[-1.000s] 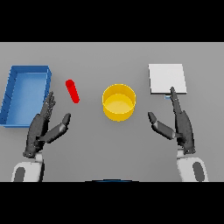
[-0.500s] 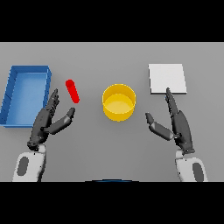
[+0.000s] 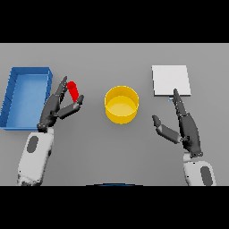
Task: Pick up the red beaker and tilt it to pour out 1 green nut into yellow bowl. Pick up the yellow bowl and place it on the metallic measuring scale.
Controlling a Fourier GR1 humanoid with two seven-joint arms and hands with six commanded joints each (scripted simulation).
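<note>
Head view shows the left hand (image 3: pixel 57 108) now up against the red beaker (image 3: pixel 73 91), having travelled up and inward from its place lower on the bench (image 3: pixel 134 152) a second ago; its fingers (image 3: pixel 70 108) are straight and spread, one group to the left of the beaker and one below it, not yet closed round it. That suggests the grasp is about to start, with the pour undone. The right hand (image 3: pixel 184 129) sits open below the metallic measuring scale (image 3: pixel 171 80), one finger tip reaching its near edge. Between them stands the yellow bowl (image 3: pixel 121 104). A blue tray (image 3: pixel 13 89) lies far left. Part of the beaker is hidden by the hand, and no green nut can be made out.
</note>
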